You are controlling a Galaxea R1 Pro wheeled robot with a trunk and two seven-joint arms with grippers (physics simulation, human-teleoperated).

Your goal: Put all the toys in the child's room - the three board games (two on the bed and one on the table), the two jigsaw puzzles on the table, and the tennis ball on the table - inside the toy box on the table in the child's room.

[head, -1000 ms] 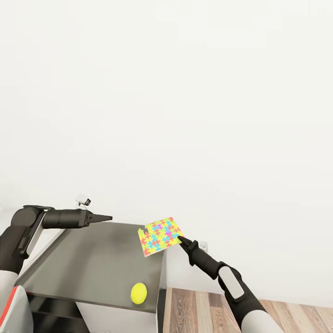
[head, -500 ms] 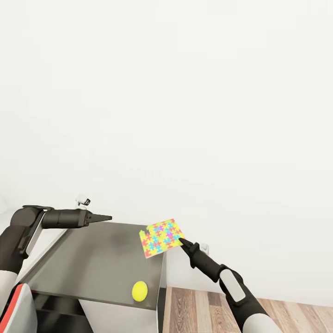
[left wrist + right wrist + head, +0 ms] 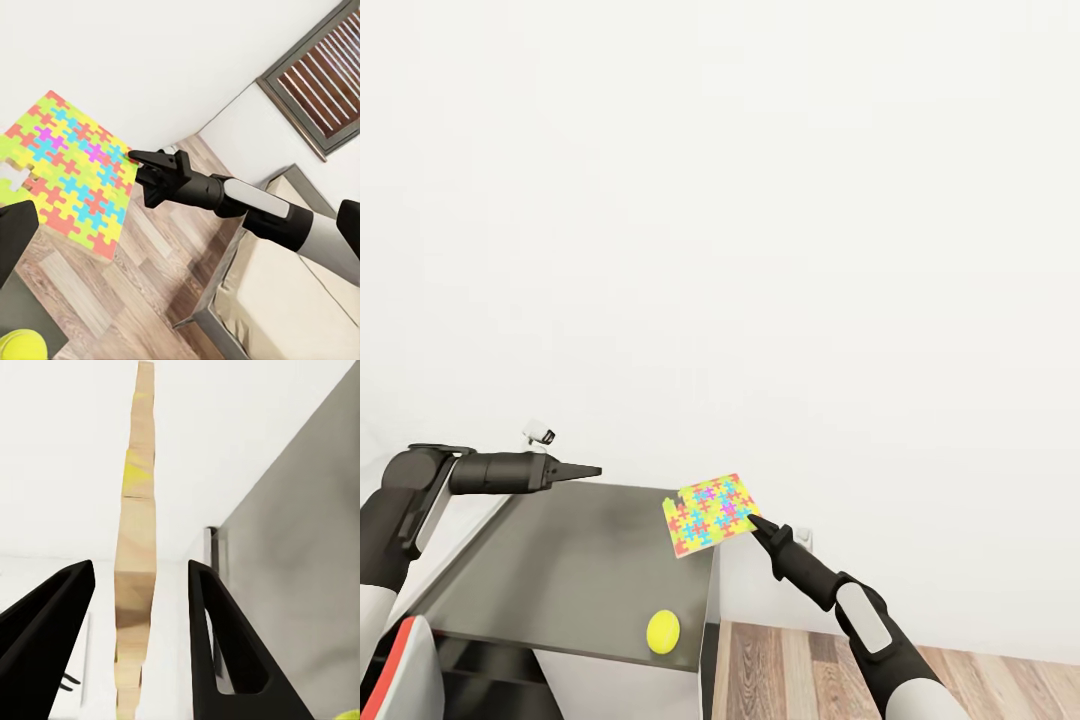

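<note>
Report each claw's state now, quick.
Left claw: wide open, holding nothing.
Right claw: closed on the edge of the thin, flat, multicoloured jigsaw puzzle board, which is tilted in the air.

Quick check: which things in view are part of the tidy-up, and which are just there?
Job:
- jigsaw puzzle, at the right gripper
- tennis ball
- table

Just there:
- bed
- window
- wood floor
- small white object behind the left gripper

No readable text or labels.
</note>
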